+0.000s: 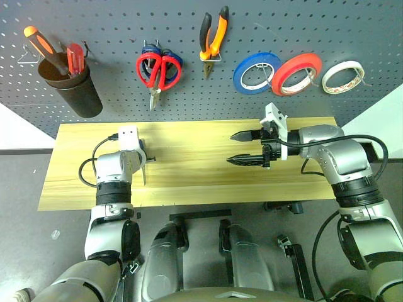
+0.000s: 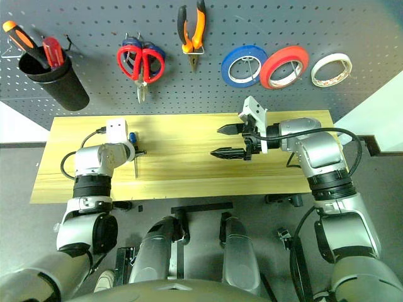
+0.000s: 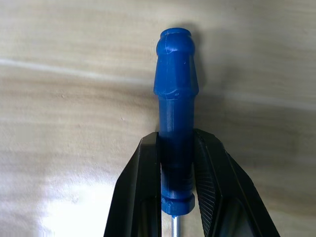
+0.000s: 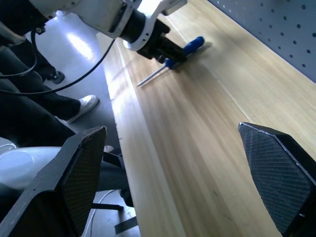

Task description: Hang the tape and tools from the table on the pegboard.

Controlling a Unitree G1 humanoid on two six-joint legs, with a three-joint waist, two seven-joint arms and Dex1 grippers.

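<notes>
The left claw (image 3: 176,217) is clamped on the blue-handled screwdriver (image 3: 176,148), which lies near the bench's (image 1: 189,157) left end, toward the back edge. The grip sits low on the handle, close to where the metal shaft begins, so most of the handle sticks out past the fingers. My worry is that on lifting, the tool pivots in that narrow pinch or slips, since the handle is round and smooth. Then it would be awkward to place on the pegboard (image 1: 113,25).

The right claw (image 1: 249,148) hangs spread wide and empty over the middle of the bench, well apart.

The left wrist view shows the fingers pressed against both sides of the handle. The right wrist view shows the shaft lying along the wood. From the head views, the red-handled scissors (image 1: 160,70), pliers (image 1: 213,39) and cream tape (image 1: 342,77) already hang on the board.
</notes>
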